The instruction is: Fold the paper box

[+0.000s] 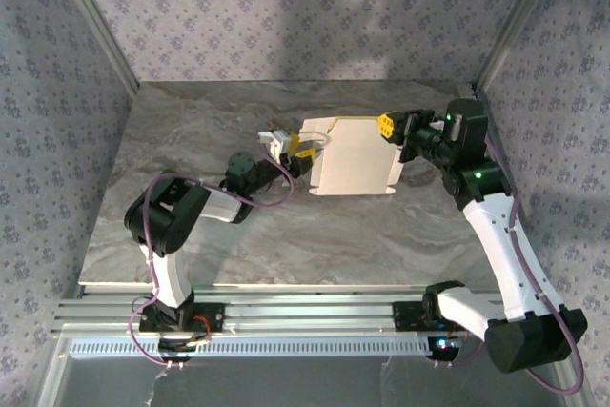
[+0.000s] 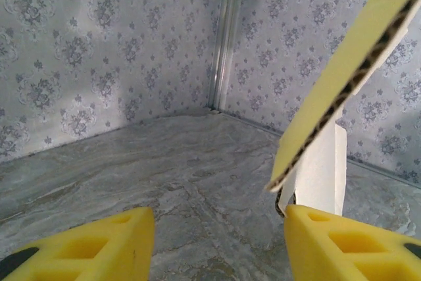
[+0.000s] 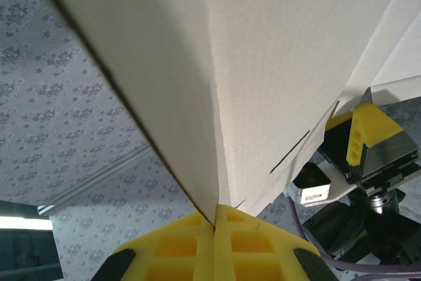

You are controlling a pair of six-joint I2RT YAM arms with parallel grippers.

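The paper box (image 1: pixel 353 157) is a flat white cardboard sheet held tilted above the table's middle. My right gripper (image 1: pixel 389 127) is shut on its upper right edge; in the right wrist view the yellow fingers (image 3: pixel 191 245) pinch the sheet's corner (image 3: pixel 263 64). My left gripper (image 1: pixel 297 147) stands open at the sheet's left edge. In the left wrist view its jaws (image 2: pixel 217 248) have bare table between them. The box's yellow-faced edge (image 2: pixel 348 77) and a white flap (image 2: pixel 322 169) hang just above the right fingertip (image 2: pixel 348 245).
The grey marbled table (image 1: pixel 238 235) stretches around the sheet. Patterned walls (image 1: pixel 286 7) close in the back and both sides, with metal corner posts (image 2: pixel 227 37). The left arm's wrist and cable (image 1: pixel 248 178) lie low beside the sheet.
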